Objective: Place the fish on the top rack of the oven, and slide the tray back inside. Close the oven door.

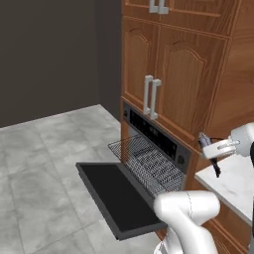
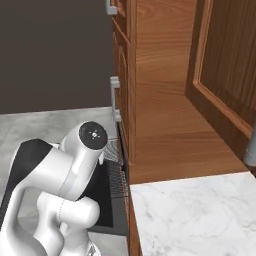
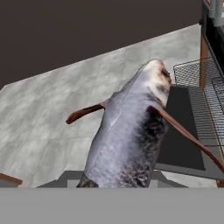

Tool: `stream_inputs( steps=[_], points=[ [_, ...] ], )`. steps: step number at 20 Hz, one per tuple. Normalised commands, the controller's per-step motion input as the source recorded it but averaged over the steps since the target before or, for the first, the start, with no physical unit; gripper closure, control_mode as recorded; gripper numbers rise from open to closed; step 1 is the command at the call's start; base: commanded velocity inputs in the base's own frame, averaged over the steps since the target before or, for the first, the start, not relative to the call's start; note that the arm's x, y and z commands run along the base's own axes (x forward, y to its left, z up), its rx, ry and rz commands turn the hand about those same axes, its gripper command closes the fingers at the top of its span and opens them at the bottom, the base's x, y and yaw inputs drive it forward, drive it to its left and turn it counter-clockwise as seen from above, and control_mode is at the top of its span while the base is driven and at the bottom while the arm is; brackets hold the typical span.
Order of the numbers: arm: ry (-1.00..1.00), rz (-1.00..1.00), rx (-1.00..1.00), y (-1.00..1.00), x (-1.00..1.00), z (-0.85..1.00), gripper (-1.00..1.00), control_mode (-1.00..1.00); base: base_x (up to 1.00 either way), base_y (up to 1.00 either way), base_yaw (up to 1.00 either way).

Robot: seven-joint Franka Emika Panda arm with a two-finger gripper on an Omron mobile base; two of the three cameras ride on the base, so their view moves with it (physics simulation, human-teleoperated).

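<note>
Gripper [image 1: 211,149] clamped on fish [image 1: 210,155], raised in front of oven [image 1: 158,140]. Oven door [image 1: 116,196] lowered flat; top rack [image 1: 149,163] drawn out over it, bare, well apart from fish.

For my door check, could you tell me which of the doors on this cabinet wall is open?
The oven door: the flat black panel folded down level under the pulled-out top rack. The wooden cabinet doors above stand closed.
</note>
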Motion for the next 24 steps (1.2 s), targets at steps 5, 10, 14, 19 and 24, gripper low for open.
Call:
stream_inputs(
  steps=[5, 10, 14, 19, 24],
  points=[
    [0.00, 0.00, 0.00, 0.00, 0.00, 0.00, 1.00, 1.00, 0.00, 0.47, 0.00],
    [0.00, 0.00, 0.00, 0.00, 0.00, 0.00, 1.00, 1.00, 0.00, 0.20, -0.04],
    [0.00, 0.00, 0.00, 0.00, 0.00, 0.00, 1.00, 1.00, 0.05, 0.00, -0.10],
    [0.00, 0.00, 0.00, 0.00, 0.00, 0.00, 1.00, 1.00, 0.17, 0.23, -0.17],
    [0.00, 0.00, 0.00, 0.00, 0.00, 0.00, 1.00, 1.00, 0.11, 0.34, -0.23]
  ],
)
